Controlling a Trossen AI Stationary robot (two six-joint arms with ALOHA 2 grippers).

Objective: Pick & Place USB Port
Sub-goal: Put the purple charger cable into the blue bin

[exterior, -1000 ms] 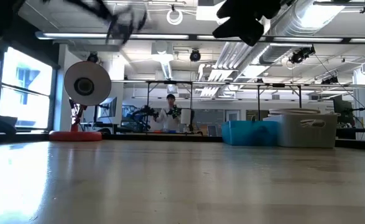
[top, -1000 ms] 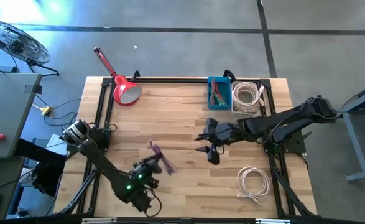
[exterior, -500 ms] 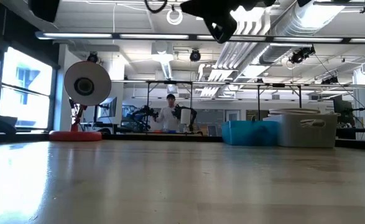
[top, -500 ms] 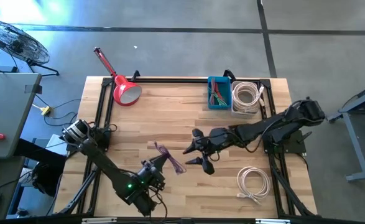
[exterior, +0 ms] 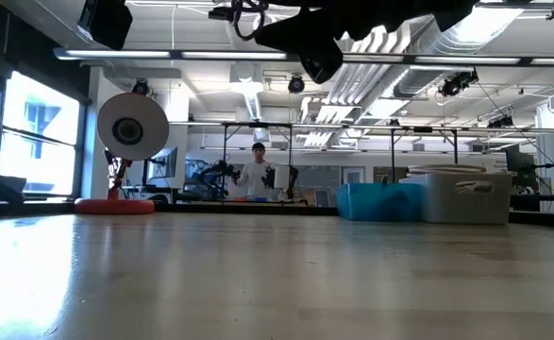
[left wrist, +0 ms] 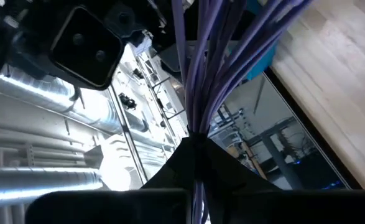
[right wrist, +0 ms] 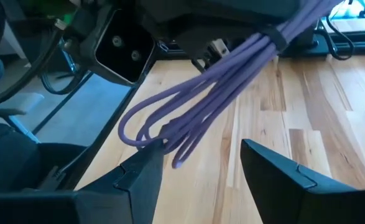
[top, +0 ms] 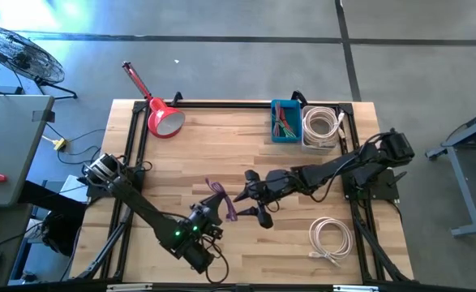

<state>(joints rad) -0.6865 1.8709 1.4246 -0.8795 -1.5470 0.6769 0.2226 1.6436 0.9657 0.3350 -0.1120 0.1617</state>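
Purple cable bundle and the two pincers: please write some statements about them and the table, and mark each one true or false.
1. The left pincer is shut on the purple cable bundle. True.
2. The right pincer is closed tight. False: its fingers stand open, close to the bundle's loops.
3. The purple cable bundle lies flat on the table. False: it is held up above the wood.
4. A white cable coil lies on the table near the right arm's side. True.
5. The blue bin is empty. False: it holds coloured cables.
6. A red lamp stands at the table's far left corner. True.
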